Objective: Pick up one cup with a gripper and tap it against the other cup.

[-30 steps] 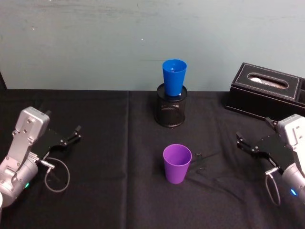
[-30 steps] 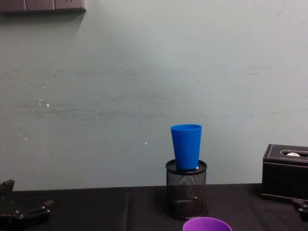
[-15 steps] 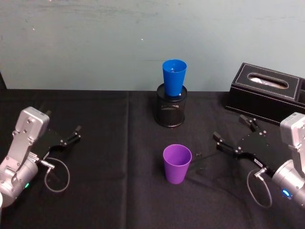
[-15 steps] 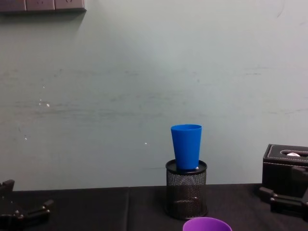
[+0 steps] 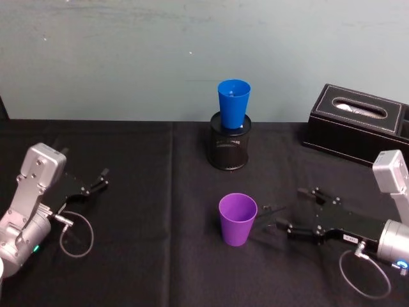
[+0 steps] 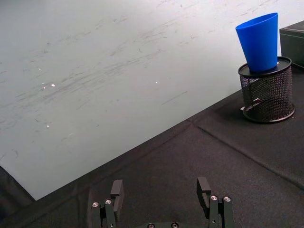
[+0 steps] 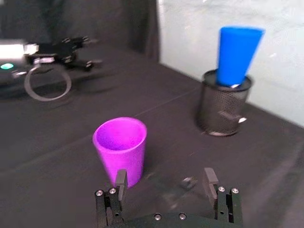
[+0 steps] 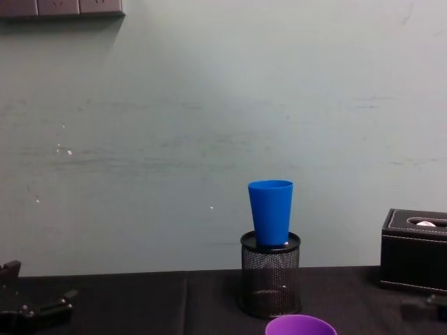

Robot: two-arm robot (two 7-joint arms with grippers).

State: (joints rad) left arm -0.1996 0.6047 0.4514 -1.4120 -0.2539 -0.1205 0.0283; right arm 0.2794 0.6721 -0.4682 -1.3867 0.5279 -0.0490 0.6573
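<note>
Black cloth (image 5: 160,256) w/ smooth purple cup (image 5: 238,219), wider rim.

Left gripper (image 5: 101,179), right gripper (image 5: 289,208): slim black two-finger claws showing silver screws (image 7: 110,191), mounting on silver-grey cylindrical wrists (image 5: 19,236); boxy grey housings (image 5: 39,167) topping them; grey cable loops (image 5: 91,235) hanging; lights (image 5: 399,263) glowing green left, blue right.

I see a pale grey-green wall (image 8: 140,125), scuffed and scratched; grey panels (image 8: 59,7) at its upper left; a creased black tablecloth (image 5: 147,256) lies below it.
</note>
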